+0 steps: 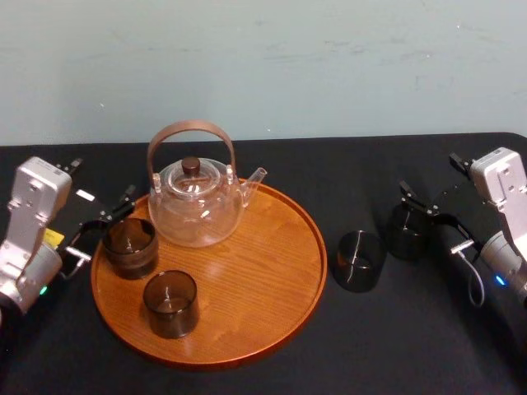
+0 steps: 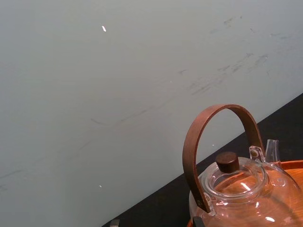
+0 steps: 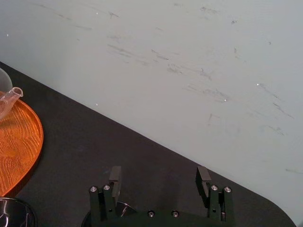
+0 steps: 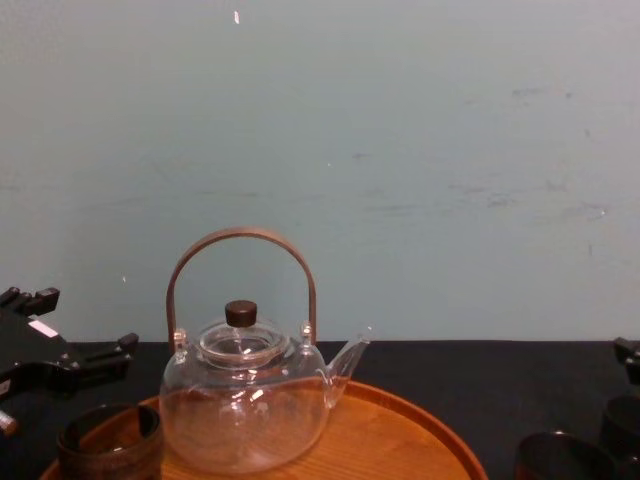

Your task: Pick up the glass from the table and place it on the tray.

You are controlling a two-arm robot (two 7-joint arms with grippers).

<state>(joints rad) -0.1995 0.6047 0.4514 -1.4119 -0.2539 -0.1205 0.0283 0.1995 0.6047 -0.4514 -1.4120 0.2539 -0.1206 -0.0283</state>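
Observation:
Two dark glasses stand on the black table [image 1: 272,374], right of the round wooden tray [image 1: 280,271]. My right gripper [image 1: 432,220] is open above the farther glass [image 1: 405,234]; in the right wrist view its fingers [image 3: 115,177] stand wide apart, with that glass's rim [image 3: 120,210] low between them. The nearer glass [image 1: 359,260] sits between that one and the tray. My left gripper [image 1: 103,226] is open at the tray's left edge, beside a dark glass [image 1: 129,247] that stands on the tray.
A clear glass teapot [image 1: 196,202] with a brown arched handle sits at the back of the tray. Another dark glass [image 1: 170,303] stands at the tray's front left. A pale wall [image 4: 400,150] rises behind the table.

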